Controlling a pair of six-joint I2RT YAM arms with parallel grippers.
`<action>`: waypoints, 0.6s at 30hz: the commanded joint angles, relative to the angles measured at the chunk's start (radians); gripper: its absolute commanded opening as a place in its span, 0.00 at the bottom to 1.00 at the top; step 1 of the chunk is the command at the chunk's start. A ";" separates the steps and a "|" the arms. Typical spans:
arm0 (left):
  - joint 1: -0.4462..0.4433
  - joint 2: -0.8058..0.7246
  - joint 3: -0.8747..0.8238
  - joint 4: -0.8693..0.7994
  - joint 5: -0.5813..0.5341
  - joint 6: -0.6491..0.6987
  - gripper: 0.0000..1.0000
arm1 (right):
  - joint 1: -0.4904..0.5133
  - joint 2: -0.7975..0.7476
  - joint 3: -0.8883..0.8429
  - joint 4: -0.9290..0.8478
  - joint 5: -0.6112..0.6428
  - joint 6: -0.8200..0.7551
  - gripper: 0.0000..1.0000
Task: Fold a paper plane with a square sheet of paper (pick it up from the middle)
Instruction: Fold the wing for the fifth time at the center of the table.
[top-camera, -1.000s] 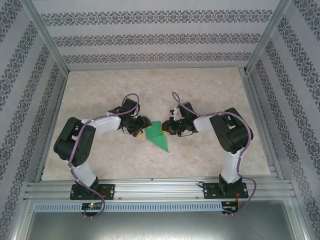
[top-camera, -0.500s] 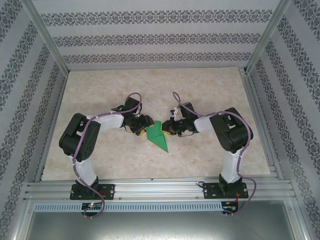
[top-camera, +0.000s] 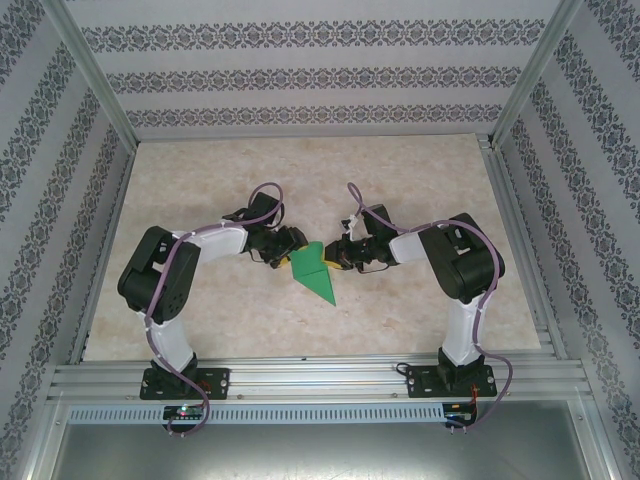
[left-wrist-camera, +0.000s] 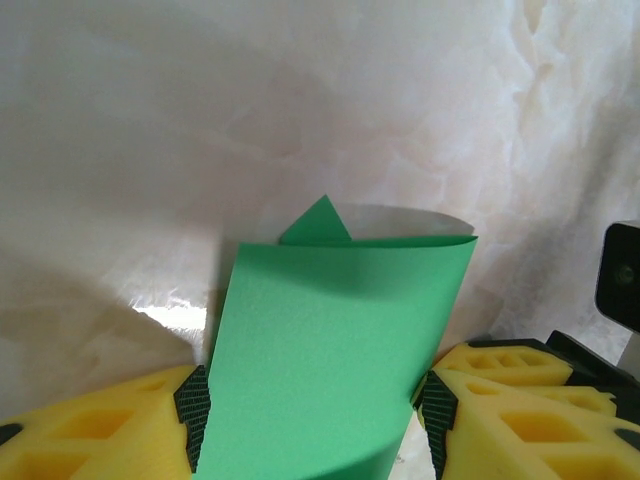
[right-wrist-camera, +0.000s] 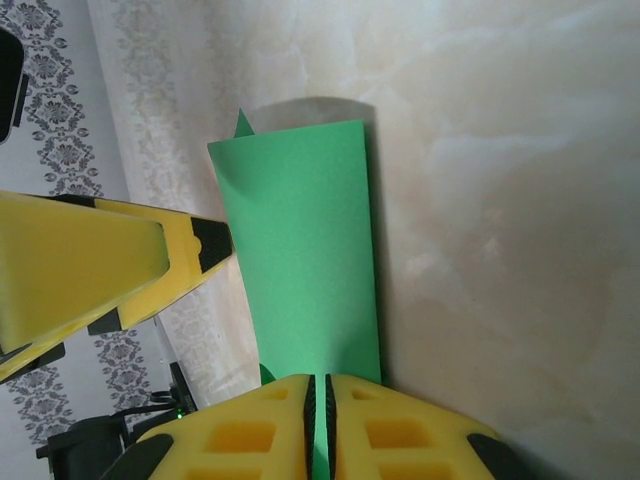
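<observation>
The thin bright-green paper (top-camera: 315, 277), creased into a pointed dart-like shape, lies at the centre of the top view. Its tip points toward the lower right and its upper end is lifted between the two grippers.

The right gripper (top-camera: 334, 260) has its yellow foam fingers together, clamped on the paper's edge; at the bottom of the right wrist view (right-wrist-camera: 320, 405) a thin green line runs between the pads. The left gripper (top-camera: 288, 260) has its fingers apart, straddling a raised, curled flap. In the left wrist view (left-wrist-camera: 312, 410) the black pads sit right at the strip's two sides, but I cannot tell whether they press on it.

The step looks like a lengthwise fold. To do it well, the right pinch should probably act as a fixed anchor while the left gripper lays the flap (left-wrist-camera: 330, 330) over. The edges need to be matched first, then the crease flattened from the held end outward. Pulling the grippers apart could tear or skew the paper.

The two grippers are very near each other. One left finger (right-wrist-camera: 110, 262) fills the left of the right wrist view, so a collision is the main risk. Nearby are the pale marble-look tabletop (top-camera: 420, 180), patterned walls (top-camera: 300, 80) and the aluminium frame rail (top-camera: 320, 375), all well apart from the work.
</observation>
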 joint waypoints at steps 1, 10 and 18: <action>0.012 0.014 0.026 -0.059 -0.017 0.019 0.62 | -0.013 0.099 -0.048 -0.084 0.165 -0.029 0.13; 0.012 -0.058 0.003 -0.131 -0.129 0.032 0.62 | -0.020 -0.012 -0.045 -0.086 0.147 -0.028 0.18; 0.012 -0.076 -0.014 -0.108 -0.121 0.028 0.62 | -0.020 -0.252 -0.039 -0.183 0.202 -0.077 0.25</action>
